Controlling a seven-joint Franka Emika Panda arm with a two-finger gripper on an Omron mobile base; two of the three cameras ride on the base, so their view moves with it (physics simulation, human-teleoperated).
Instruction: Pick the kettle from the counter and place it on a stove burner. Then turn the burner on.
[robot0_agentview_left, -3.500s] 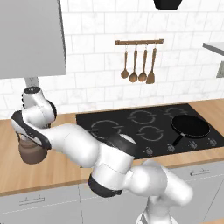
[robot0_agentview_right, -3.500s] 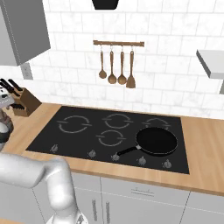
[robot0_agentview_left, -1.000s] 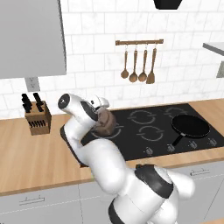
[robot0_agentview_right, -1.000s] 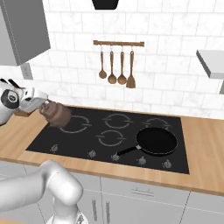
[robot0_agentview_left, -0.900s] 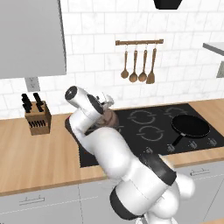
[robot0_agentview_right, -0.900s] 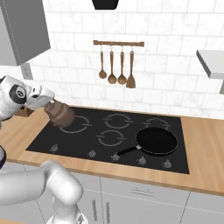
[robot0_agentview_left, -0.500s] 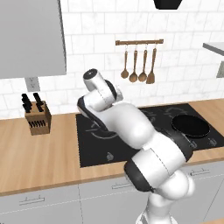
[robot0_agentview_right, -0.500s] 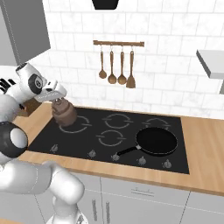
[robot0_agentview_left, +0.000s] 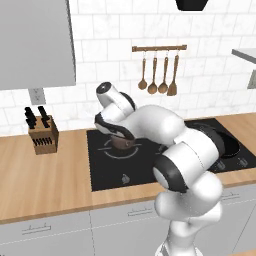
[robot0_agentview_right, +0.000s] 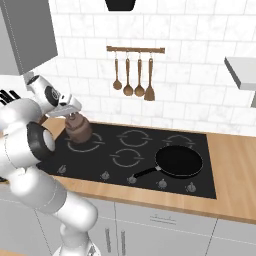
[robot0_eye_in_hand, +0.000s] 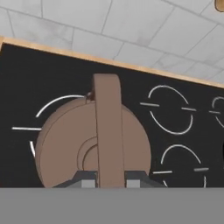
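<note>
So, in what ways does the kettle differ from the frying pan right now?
The kettle is brown, squat and round; the frying pan is black, flat and wide. The kettle's arched handle is clamped by the hand, over the cooktop's large left ring; the frying pan sits untouched at the right, with its long handle sticking out sideways. Both are over the black cooktop.

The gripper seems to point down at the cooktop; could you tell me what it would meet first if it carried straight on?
The gripper is shut on the kettle handle, so the kettle's lid comes first. Carried further, the kettle would probably meet the stove burner; its height above the glass is unclear.
</note>
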